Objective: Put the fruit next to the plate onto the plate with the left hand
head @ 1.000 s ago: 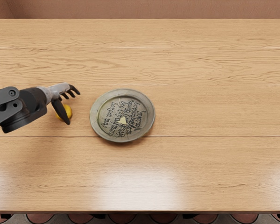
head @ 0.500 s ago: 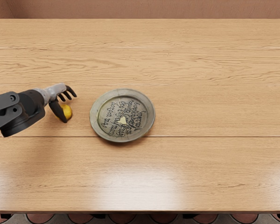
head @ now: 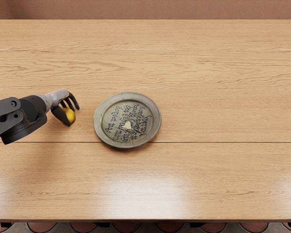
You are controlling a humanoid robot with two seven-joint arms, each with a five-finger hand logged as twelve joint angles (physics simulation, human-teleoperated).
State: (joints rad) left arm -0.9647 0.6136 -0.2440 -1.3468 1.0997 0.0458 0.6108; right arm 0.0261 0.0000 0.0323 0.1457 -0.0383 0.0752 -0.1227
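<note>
A wooden table (head: 208,73) fills the view, seen from above at a slant. The left arm (head: 14,116), dark and bulky, comes in from the left edge; the right arm is out of view.

A round grey metal plate (head: 96,124) lies just beyond the fingertips, on the side away from the arm. It holds no fruit. Its face shows only dark, script-like decoration and 1 small pale mark at the centre.

The left hand (head: 62,104) sits at the end of the arm. Its 4 black fingers (head: 72,102) are curled downward, and the thumb crosses below them.

The fruit (head: 70,115), small, round and yellow, sits on the table directly under the fingers, caged between them and the thumb. It lies apart from the plate, with a strip of bare wood between them.

Over the last second the fingers, which had been fanned out and raised above the fruit, have folded down over it. The hand has settled closer, while the fruit has not shifted. This reads as the grasp closing. The thumb overlaps the fruit's arm-side edge, though how firm the hold is cannot be judged from this angle.

The task is at an early stage. Lifting the fruit and carrying it past the fingertips to the plate is not yet done.
</note>
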